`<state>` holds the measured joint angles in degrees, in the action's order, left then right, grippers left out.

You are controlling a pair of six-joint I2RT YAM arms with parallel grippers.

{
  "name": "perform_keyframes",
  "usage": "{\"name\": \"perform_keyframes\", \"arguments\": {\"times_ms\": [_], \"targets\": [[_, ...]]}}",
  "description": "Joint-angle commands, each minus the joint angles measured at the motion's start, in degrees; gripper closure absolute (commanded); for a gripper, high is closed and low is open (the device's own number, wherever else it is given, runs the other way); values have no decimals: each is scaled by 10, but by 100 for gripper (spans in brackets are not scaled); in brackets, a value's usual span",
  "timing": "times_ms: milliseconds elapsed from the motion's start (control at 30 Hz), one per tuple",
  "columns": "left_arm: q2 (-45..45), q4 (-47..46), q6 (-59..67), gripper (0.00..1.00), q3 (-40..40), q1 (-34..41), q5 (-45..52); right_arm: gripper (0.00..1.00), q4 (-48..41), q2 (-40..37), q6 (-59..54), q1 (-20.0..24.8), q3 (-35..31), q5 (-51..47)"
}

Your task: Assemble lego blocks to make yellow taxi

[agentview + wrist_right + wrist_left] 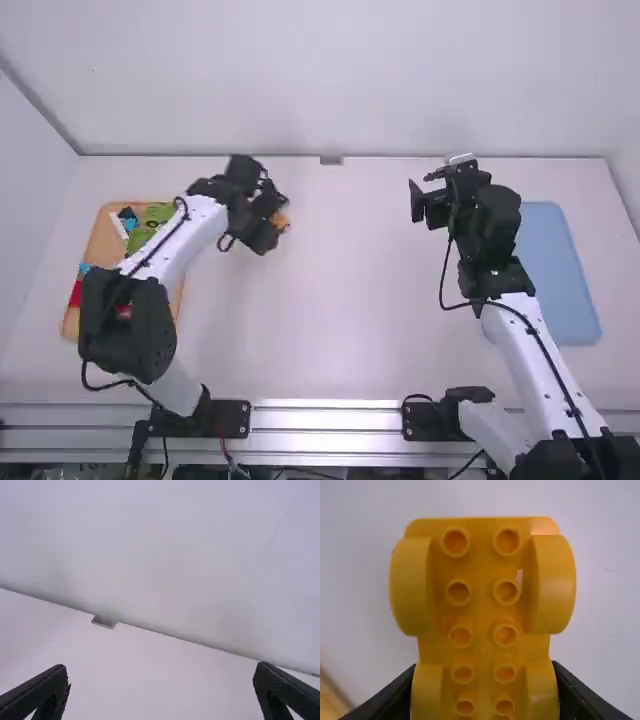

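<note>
The yellow car base point(482, 645) is in the left tool point(482, 695), pinched between its two fingers, left of the middle in the high view's upper half. Its studs face the wrist camera, so the wheels probably point benchward.

To set it down well, I'd level it first, lower it slowly until all the wheels meet the bench point(340, 300) together, then part the fingers evenly and lift straight away so nothing snags. A tilted release could tip it.

The left arm point(180, 238) slants from the frame's lower left over the wooden tray point(98, 245), its wrist bent downward. The right arm point(535, 350) stands up the right side, its tool point(161, 680) empty, fingers spread wide.
</note>
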<state>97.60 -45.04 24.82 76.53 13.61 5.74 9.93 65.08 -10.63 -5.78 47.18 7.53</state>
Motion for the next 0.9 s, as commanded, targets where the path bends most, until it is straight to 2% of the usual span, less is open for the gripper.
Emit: {"name": "perform_keyframes", "arguments": {"times_ms": [0,67,100,200,367,467,667,767,800,867], "targets": [[24,-3,134,98,-10,70,-4,2,0,2,1,-3,23,2],[38,-2,188,92,-19,114,-9,2,-1,2,1,-2,23,2],[46,6,217,84,-26,136,-8,2,-2,2,1,-2,23,2],[66,54,239,74,-47,168,-7,1,-3,2,1,-2,23,1],[95,103,242,73,-72,191,-7,1,-3,2,1,-2,23,2],[110,117,244,69,-81,191,-6,2,-4,2,1,-3,23,2],[122,120,262,69,-97,191,-4,1,-6,2,1,-2,23,2],[123,141,265,62,-112,188,21,1,-5,2,1,-3,23,2],[123,146,269,58,-117,188,25,1,-3,2,1,-3,23,1],[123,159,273,32,-127,192,24,1,-2,2,1,-3,23,1]]}}
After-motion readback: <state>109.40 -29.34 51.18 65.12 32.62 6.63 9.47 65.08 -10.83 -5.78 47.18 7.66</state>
